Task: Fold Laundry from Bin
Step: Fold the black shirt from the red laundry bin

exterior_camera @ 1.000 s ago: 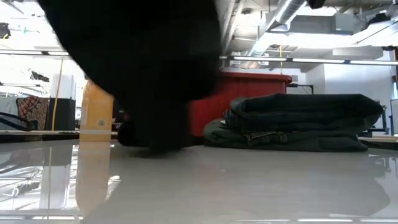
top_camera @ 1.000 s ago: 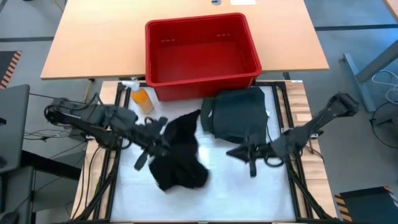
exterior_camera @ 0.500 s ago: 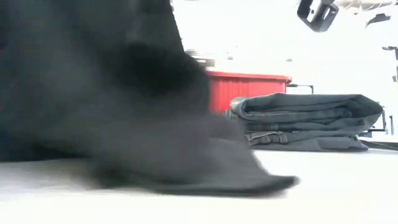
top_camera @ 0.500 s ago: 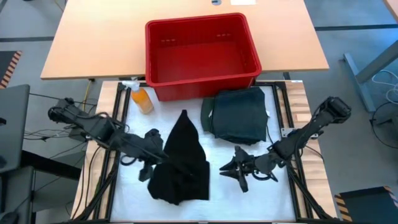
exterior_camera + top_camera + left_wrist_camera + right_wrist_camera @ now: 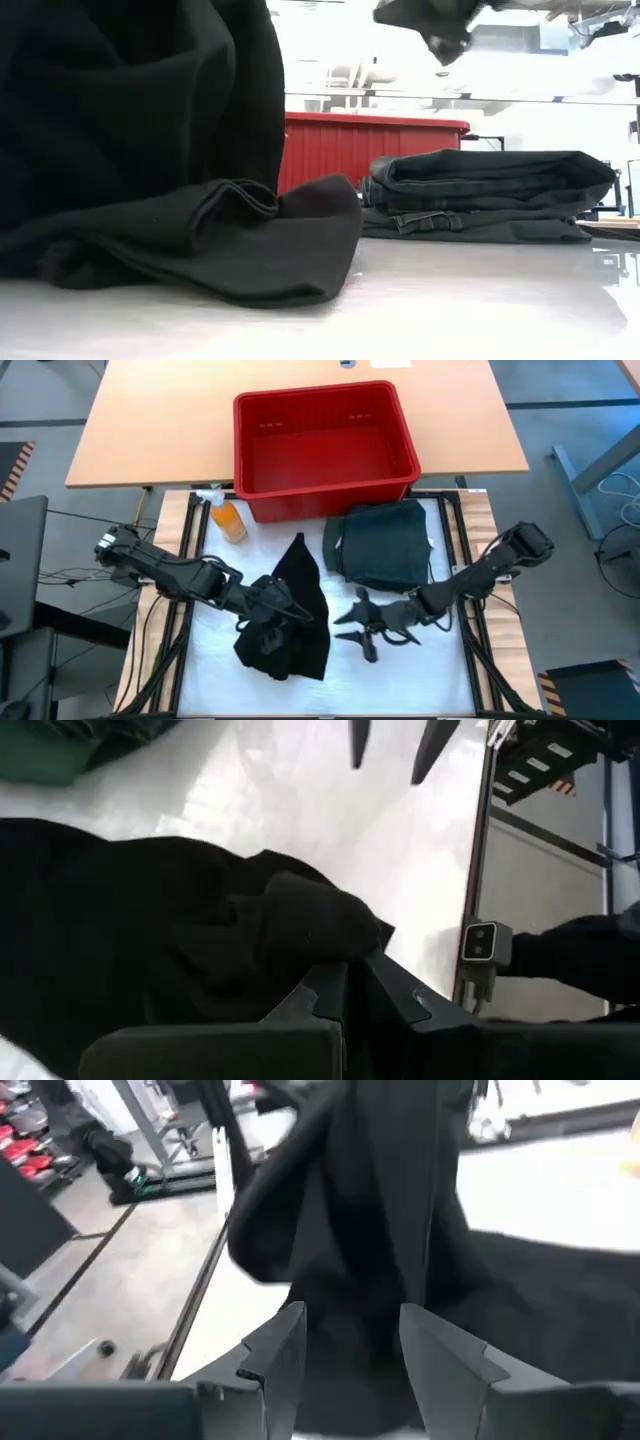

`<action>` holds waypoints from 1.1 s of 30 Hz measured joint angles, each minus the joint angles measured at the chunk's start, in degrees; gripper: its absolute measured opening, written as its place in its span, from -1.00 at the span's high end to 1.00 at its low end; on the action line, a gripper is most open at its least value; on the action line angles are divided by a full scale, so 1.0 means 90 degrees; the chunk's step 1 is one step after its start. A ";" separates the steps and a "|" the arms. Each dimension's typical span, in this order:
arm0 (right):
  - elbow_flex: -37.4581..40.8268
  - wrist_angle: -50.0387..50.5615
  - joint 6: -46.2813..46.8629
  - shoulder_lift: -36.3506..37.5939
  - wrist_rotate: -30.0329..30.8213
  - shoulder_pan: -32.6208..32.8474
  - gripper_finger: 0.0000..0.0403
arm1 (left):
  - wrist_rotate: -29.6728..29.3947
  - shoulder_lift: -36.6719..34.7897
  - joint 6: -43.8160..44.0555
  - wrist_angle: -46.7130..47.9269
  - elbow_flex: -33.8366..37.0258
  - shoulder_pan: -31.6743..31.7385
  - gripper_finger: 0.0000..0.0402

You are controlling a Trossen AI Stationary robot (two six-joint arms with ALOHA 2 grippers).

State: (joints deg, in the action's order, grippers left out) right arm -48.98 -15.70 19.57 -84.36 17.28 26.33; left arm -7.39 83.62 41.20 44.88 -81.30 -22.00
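Black garment (image 5: 288,622): hangs from the raised left pincer, its lower part resting on the white mat of the desk (image 5: 430,670), in front of the bin (image 5: 322,440), with a narrow end reaching toward the bin.
Long axis: runs roughly from the bin side to the near desk edge; the narrow tip points at the bin, the bunched wide end sits nearest the low camera.
Folded stack (image 5: 380,546): dark green clothes, just beside the bin's front wall and near the black garment (apart from it, as far as the high view shows).
Left pincer (image 5: 272,603): fingers closed, clamped on a fold of the black garment.
Right pincer (image 5: 358,628): fingers spread apart, holding nothing, just beside the garment's right edge.
Risk: with only one corner pinched, a pull could drag the cloth into a tighter bunch instead of spreading it.
Second risk: the right pincer may catch a doubled layer, so the fold would come out skewed.
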 joint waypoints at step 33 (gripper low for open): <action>-0.4669 0.3530 -0.1982 -0.0750 -0.1928 -0.1578 0.91 | -0.0613 -0.1494 -0.1417 -0.0597 -0.0044 -0.0210 0.85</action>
State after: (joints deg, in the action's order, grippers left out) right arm -91.00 16.06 1.73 -91.11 -0.08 12.13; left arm -12.91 70.18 28.45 39.51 -81.69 -23.88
